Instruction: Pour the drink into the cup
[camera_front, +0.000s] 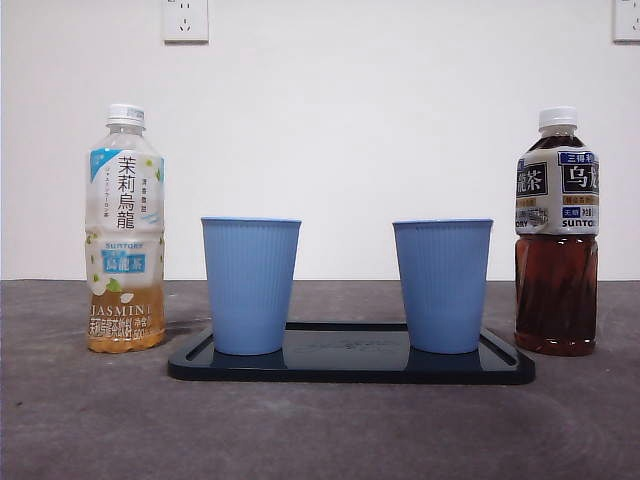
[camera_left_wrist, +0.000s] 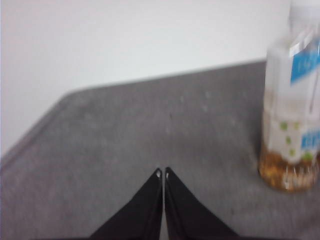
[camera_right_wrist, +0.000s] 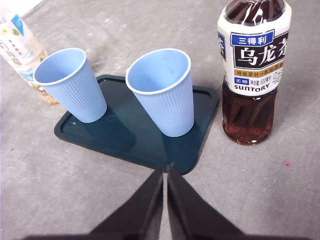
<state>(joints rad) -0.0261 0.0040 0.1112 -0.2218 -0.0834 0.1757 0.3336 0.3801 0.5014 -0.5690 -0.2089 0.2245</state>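
Two blue ribbed cups stand upright on a dark tray (camera_front: 350, 372): one cup (camera_front: 250, 285) at the left, the other cup (camera_front: 441, 285) at the right. Both look empty in the right wrist view, cup (camera_right_wrist: 75, 85) and cup (camera_right_wrist: 162, 92). A jasmine tea bottle (camera_front: 125, 230) with a little pale drink stands left of the tray. A dark oolong tea bottle (camera_front: 557, 235) stands right of it. Both are capped. My left gripper (camera_left_wrist: 162, 172) is shut, apart from the jasmine bottle (camera_left_wrist: 292, 100). My right gripper (camera_right_wrist: 164, 170) is shut, short of the tray's edge (camera_right_wrist: 192, 160) and the oolong bottle (camera_right_wrist: 252, 75).
The grey table (camera_front: 320, 430) meets a white wall behind. Two wall sockets (camera_front: 185, 18) sit high on the wall. The table's edge (camera_left_wrist: 30, 135) shows in the left wrist view.
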